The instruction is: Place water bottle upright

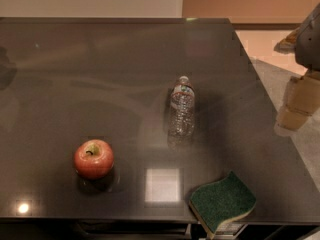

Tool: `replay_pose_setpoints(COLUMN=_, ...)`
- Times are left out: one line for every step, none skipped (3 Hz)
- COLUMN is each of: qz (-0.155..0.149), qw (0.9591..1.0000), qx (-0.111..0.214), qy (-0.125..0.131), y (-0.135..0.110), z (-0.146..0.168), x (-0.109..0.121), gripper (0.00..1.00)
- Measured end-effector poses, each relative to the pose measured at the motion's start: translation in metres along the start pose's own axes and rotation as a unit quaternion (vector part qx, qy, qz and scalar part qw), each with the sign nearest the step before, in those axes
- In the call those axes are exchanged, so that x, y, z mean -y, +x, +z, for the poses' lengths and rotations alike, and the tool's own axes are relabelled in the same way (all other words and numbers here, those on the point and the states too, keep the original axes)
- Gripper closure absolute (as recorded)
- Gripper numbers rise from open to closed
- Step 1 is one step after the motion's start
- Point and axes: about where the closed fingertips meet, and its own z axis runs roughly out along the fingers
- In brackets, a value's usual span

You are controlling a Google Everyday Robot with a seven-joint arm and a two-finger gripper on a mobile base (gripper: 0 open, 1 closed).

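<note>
Bottle [181, 106] lies on its side just right of table [75, 59] centre: clear ribbed plastic, white cap, dark label band; contents cannot tell. Gripper [296, 108] hangs beyond the right edge, well apart from bottle, holding nothing; how open, cannot tell. 1 round red apple [94, 158] near front-left. 1 green wavy sponge [222, 201] overhangs front edge.

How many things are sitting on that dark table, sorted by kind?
bottle: 1
apple: 1
sponge: 1
Total: 3
All three rest on the table. The gripper is beyond the table's right edge, apart from all of them.
</note>
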Motion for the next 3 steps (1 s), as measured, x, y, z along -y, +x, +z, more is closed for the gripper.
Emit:
replay_pose_setpoints(qz=-0.003, qw=1.0000, qx=0.000, qy=0.002, y=-0.002, z=0.000, x=0.001, gripper=0.00)
replay_pose_setpoints(qz=-0.016, qw=0.9997, qx=0.010, qy=-0.016, y=-0.015, z=0.009, x=0.006, gripper=0.00)
replay_pose_setpoints(qz=-0.015, qw=0.9991, qx=0.010, qy=-0.039, y=-0.043, z=0.023, x=0.010, gripper=0.00)
